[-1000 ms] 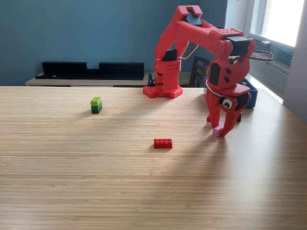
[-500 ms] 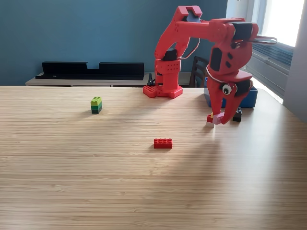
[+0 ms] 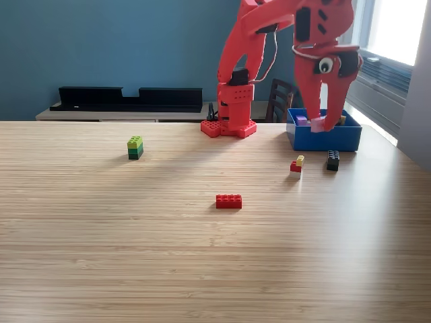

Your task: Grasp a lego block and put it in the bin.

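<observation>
Since one second ago the arm has lifted from the desk [image 3: 135, 256] almost straight up; the jaws [image 3: 318, 125] now hang over the desk in front of the bin [image 3: 323, 138], at its middle in the exterior view. They are almost closed and hold a small pink block [image 3: 317, 126] at the tips, level with the bin's near rim as this view shows it.

The bin stands at the far right of the desk, to the right of the arm's base [image 3: 229, 126]. Some pieces already lie inside it, but I cannot tell them well.

The risk, I think, is in the release. The block is held only by the very tips, so it can slip or turn before the jaws open. From this one view I cannot judge how far the jaws still are from the bin; if they open too near to a wall, the block can hit the rim and bounce out onto the desk.

Other blocks remain on the desk: a red one [image 3: 228, 200], a green stack [image 3: 135, 147], a small red-yellow pair [image 3: 296, 165] and a black one [image 3: 333, 160] just before the bin.
</observation>
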{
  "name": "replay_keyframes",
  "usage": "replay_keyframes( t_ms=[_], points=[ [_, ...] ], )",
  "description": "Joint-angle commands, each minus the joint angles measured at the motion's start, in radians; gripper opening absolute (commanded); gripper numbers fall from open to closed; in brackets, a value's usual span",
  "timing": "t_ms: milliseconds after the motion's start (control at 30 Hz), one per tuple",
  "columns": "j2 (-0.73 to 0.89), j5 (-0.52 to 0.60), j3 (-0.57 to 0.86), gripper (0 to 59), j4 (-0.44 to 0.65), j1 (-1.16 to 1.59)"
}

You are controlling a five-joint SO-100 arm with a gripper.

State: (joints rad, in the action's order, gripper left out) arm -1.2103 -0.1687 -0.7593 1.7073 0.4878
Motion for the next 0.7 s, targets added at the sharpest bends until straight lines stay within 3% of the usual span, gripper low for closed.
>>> replay_keyframes(
  t_ms=[33, 500, 700],
  points=[
    [-0.313, -0.017, -0.103, 0.0, 0.011, 0.117],
    [-0.354, -0.063, -0.402, 0.0, 0.017, 0.522],
    [-0.354, -0.049, -0.459, 0.0, 0.034, 0.712]
  ],
)
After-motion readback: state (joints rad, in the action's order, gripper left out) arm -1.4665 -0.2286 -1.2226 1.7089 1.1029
